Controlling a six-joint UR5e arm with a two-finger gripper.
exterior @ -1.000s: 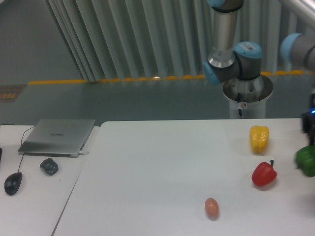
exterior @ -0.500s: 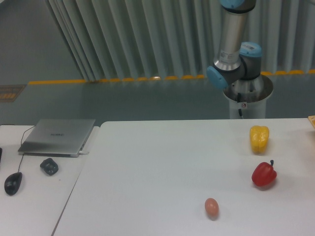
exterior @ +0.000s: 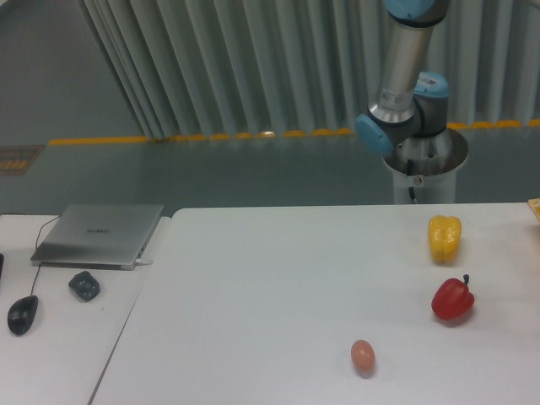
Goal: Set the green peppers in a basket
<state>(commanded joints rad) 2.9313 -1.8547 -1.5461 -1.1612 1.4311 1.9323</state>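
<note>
The robot's fingers are out of view, so their state cannot be told; a glossy yellow bell pepper [exterior: 444, 238], red bell pepper [exterior: 452, 298] and brown egg [exterior: 362, 355] lie on the white surface [exterior: 278, 287].

Wall: grey ribbed panels [exterior: 253, 59]
Floor: grey-green, yellow stripe [exterior: 194, 136]
Bench: white [exterior: 278, 270], second white desk [exterior: 51, 337] at its left edge

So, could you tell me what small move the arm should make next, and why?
Probably hold off and bring the gripper into view. Neither the gripper nor a green pepper shows on the table; only the yellow pepper, the red pepper and an egg lie there. A sliver at the right edge may be the basket, but that is unclear.
</note>
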